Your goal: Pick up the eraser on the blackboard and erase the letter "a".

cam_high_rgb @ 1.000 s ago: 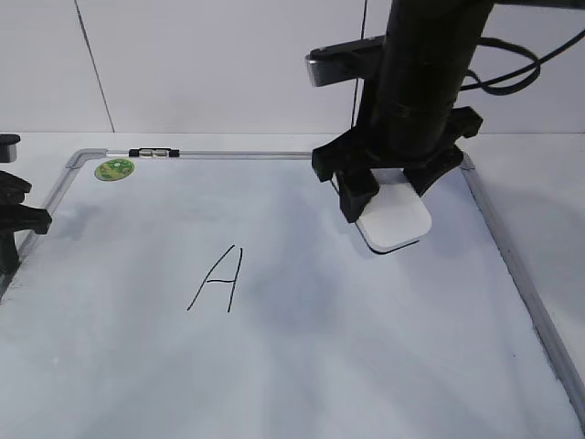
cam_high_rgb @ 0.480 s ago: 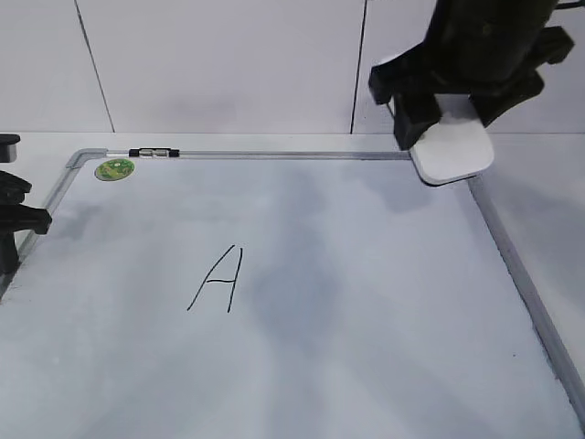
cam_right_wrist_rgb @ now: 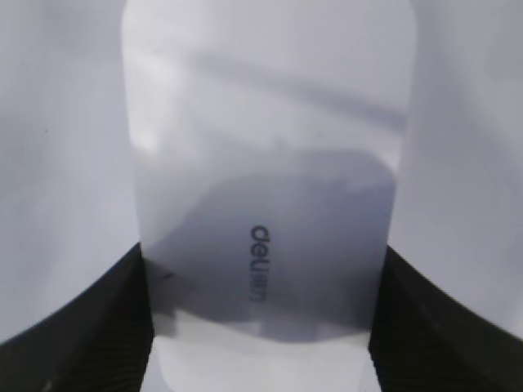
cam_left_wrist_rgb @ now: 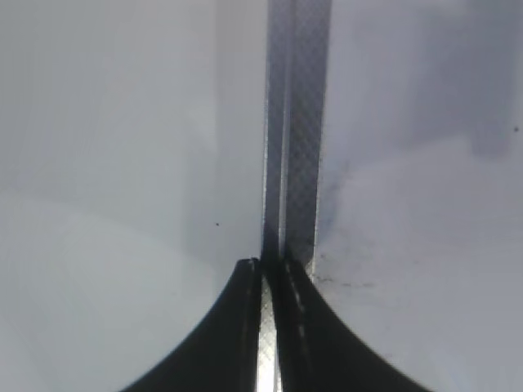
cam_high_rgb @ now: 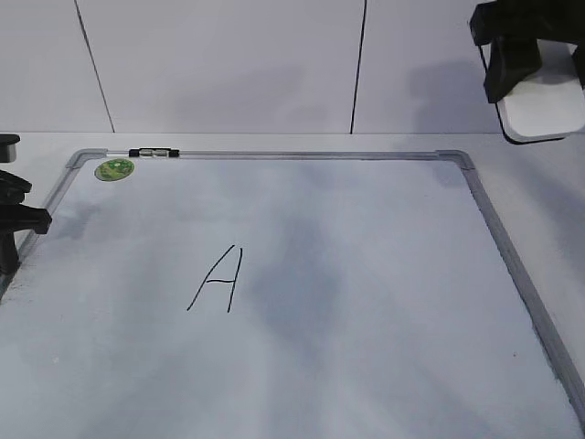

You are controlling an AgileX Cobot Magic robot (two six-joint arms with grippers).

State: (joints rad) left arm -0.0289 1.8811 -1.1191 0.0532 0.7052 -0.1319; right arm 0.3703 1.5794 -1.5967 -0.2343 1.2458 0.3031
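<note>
The white eraser [cam_high_rgb: 546, 108] hangs in the air at the top right, beyond the blackboard's far right corner. My right gripper [cam_high_rgb: 539, 87] is shut on it. In the right wrist view the eraser [cam_right_wrist_rgb: 265, 163], with grey lettering on top, sits between the two black fingers of that gripper [cam_right_wrist_rgb: 261, 327]. The blackboard [cam_high_rgb: 384, 274] lies flat and fills the scene. No lowercase "a" shows on it; only a capital "A" [cam_high_rgb: 218, 279] is written at centre left. My left gripper [cam_high_rgb: 18, 215] sits at the board's left edge, its jaws closed on the frame rail [cam_left_wrist_rgb: 298, 122].
A round green sticker [cam_high_rgb: 114, 168] sits at the board's far left corner. A small black clip [cam_high_rgb: 154, 152] is on the far frame rail. A panelled white wall stands behind the table.
My right gripper has lifted the eraser off the board's upper right area and carried it up and to the right, past the board's corner. The left gripper has not moved.
</note>
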